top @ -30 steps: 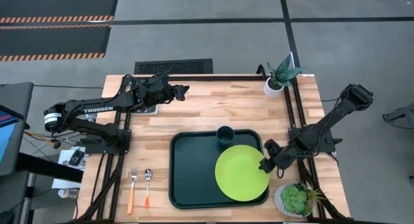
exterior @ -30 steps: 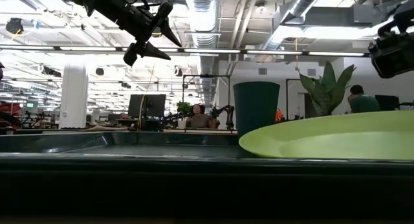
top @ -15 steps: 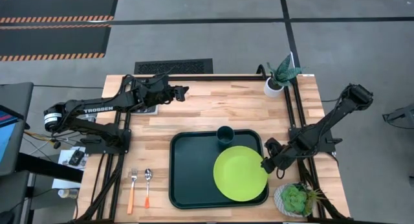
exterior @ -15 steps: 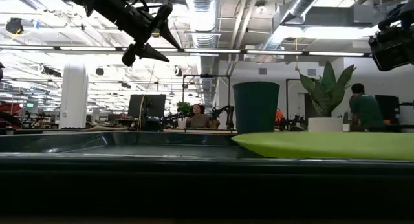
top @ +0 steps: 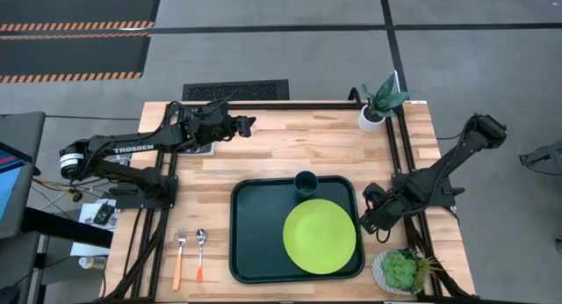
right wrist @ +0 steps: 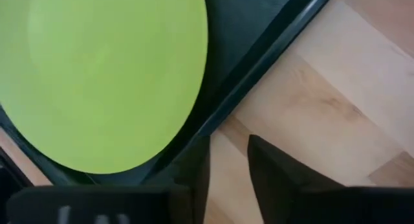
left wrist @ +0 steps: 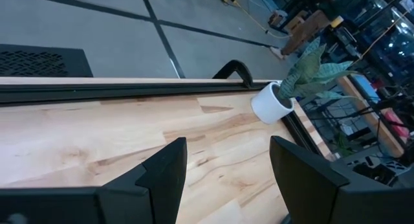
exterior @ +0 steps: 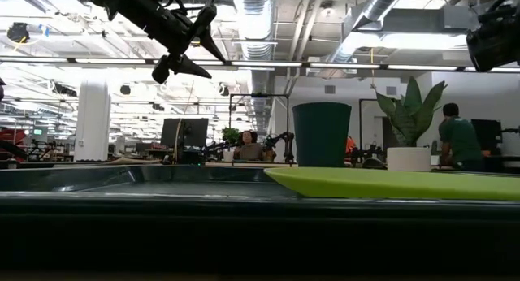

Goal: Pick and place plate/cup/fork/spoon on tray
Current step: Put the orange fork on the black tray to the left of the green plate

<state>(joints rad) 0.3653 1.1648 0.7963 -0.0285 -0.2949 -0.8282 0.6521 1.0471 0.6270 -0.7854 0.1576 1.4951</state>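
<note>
From above, the tray (top: 297,228) sits on the counter (top: 290,146). The plate (top: 320,235) lies flat inside the tray, on its right half. The cup (top: 306,183) stands in the tray at its far edge, just beside the plate. The fork (top: 179,258) and the spoon (top: 200,254) lie side by side on the counter, left of the tray and not touching it. The right pincer (top: 367,221) is just off the tray's right edge, apart from the plate. The left pincer (top: 247,125) hangs well back from the tray, over the far part of the counter.

From counter height, the plate (exterior: 398,183) lies level in the tray (exterior: 162,201), with the cup (exterior: 322,134) upright behind it. The left pincer (exterior: 192,47) is up high — its fingers are spread.

From the left wrist, the left pincer (left wrist: 228,166) is wide apart, holding nothing.

From the right wrist, the plate (right wrist: 97,72) rests in the tray (right wrist: 259,62). The right pincer (right wrist: 229,179) sits by the tray's rim — its fingers are a little apart, with nothing between them.
</note>
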